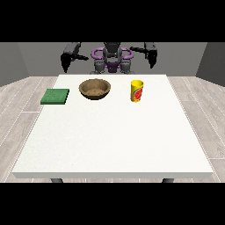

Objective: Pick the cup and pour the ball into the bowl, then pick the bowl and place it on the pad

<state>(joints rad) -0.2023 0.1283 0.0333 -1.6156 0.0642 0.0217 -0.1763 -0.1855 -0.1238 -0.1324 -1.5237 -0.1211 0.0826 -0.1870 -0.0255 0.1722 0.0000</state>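
One cup, one bowl, one pad.

Yellow cup upright (red-marked) beside brown bowl, green pad.

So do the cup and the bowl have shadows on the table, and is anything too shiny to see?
In the front view, the light is soft and even; the yellow cup and brown bowl cast only faint, small shadows at their bases on the white table; the green pad shows almost none; no glare hides anything.
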